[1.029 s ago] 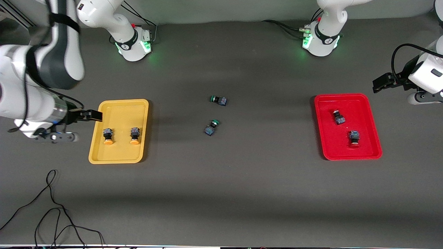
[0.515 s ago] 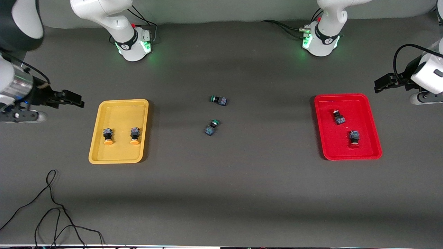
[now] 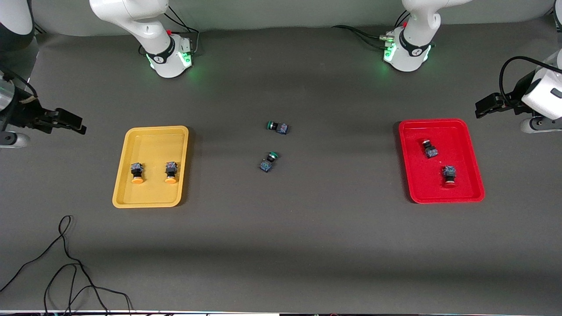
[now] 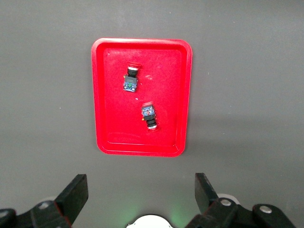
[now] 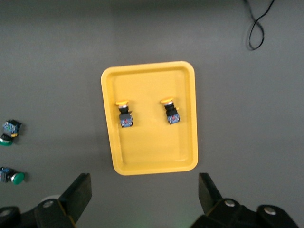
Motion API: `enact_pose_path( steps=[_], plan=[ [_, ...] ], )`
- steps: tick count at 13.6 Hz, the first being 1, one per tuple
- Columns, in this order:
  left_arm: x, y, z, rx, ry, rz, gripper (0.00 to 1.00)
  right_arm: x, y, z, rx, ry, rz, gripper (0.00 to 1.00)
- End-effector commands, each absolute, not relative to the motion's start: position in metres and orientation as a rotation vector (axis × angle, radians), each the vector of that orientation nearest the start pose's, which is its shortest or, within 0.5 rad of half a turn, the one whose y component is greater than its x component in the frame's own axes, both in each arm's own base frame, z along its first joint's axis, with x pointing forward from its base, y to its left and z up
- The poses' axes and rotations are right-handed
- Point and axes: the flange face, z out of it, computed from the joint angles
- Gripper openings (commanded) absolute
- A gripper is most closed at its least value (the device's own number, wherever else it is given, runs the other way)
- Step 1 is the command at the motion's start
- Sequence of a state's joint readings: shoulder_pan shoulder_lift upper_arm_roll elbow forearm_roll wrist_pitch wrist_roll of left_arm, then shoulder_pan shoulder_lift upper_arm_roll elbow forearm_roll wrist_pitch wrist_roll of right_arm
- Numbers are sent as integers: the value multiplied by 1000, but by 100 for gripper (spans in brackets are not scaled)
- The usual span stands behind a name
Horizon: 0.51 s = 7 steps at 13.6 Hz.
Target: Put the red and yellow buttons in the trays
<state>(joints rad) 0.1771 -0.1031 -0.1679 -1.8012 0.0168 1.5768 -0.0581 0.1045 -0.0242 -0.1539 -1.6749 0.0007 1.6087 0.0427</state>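
Yellow tray (image 3: 150, 166) lies toward the right arm's end of the desk (image 3: 281, 245) and holds both yellow buttons (image 3: 137, 172) (image 3: 171, 171) side by side, caps toward the front camera. Red tray (image 3: 441, 160) lies toward the left arm's end and holds both red buttons (image 3: 430, 148) (image 3: 448, 175), apart from each other. Two green-capped switches (image 3: 277, 127) (image 3: 268, 161) lie on the bare desk between the trays. Right gripper (image 5: 145, 194) hangs above the desk just outside the yellow tray, jaws spread wide, empty. Left gripper (image 4: 141, 192) hangs just outside the red tray, jaws likewise spread, empty.
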Motion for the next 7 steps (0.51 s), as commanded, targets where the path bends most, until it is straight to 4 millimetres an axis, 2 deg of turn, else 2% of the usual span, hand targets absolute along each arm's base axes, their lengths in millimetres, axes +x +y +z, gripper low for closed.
enact_pose_path(
  steps=[1,7],
  plan=[
    [513,5,570,-3101,-85,188,100,560,-42,598,-3153,214,53,100],
    [514,7,570,-3101,-92,188,100,555,-41,598,-3149,198,89,100]
  ],
)
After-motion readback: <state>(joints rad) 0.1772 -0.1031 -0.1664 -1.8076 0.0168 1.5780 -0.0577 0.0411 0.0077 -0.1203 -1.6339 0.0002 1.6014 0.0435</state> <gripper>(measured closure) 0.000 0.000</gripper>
